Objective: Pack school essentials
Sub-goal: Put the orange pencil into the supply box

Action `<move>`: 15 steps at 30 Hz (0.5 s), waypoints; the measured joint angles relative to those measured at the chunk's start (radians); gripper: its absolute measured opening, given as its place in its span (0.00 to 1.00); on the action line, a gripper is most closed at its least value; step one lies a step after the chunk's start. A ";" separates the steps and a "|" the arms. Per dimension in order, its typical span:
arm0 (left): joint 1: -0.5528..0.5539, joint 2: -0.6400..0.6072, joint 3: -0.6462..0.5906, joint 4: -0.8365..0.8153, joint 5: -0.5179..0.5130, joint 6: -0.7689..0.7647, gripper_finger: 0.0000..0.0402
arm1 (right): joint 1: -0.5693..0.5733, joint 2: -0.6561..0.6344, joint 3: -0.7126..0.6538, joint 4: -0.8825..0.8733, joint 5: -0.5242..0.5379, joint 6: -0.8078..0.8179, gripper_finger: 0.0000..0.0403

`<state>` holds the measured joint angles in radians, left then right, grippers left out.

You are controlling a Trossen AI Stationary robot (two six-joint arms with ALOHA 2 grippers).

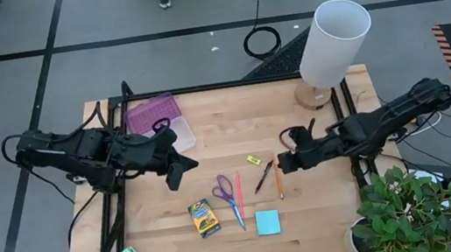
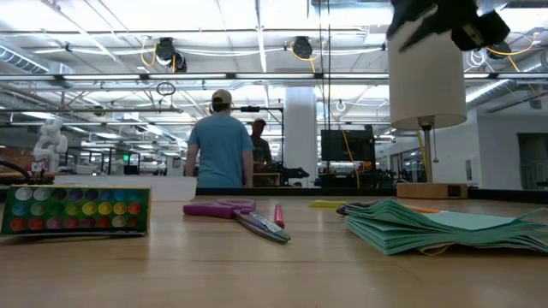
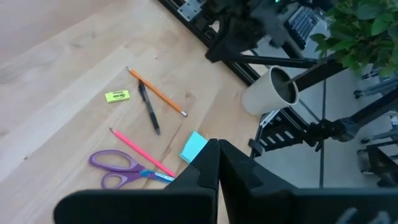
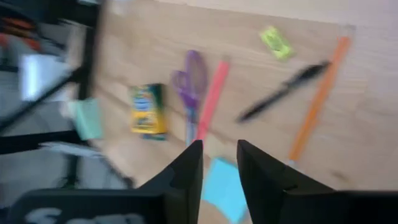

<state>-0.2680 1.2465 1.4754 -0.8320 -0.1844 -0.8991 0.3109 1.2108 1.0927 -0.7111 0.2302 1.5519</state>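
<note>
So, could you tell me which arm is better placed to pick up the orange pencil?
Right, probably: its claw hangs right beside the pencil, while the left claw sits beyond the scissors.

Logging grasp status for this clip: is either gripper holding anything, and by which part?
Nothing is held. The left gripper is shut on nothing; the right gripper is open above the table.

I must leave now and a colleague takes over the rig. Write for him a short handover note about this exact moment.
Left tool: shut, empty, above the table beside the purple case.
Right tool: slightly open, empty, near the orange pencil.
On the table, loose: scissors, pink pen, black pen, yellow eraser, crayon box, cyan sticky notes.
Done: nothing packed yet.
Left: pick each item and pack it.
</note>
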 joint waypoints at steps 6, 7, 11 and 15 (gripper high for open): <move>0.013 0.000 0.000 -0.036 -0.001 0.025 0.06 | -0.032 0.134 0.000 0.012 -0.052 0.001 0.29; 0.018 0.000 0.000 -0.044 -0.001 0.027 0.06 | -0.037 0.157 0.000 0.010 -0.071 0.005 0.29; 0.037 0.000 0.000 -0.052 -0.004 0.057 0.06 | -0.049 0.239 0.000 0.010 -0.105 0.071 0.31; 0.054 0.000 0.000 -0.055 0.000 0.082 0.06 | -0.050 0.304 0.000 0.051 -0.133 0.172 0.35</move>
<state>-0.2140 1.2465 1.4750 -0.8873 -0.1849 -0.8166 0.2607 1.5143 1.0931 -0.6598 0.0977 1.7240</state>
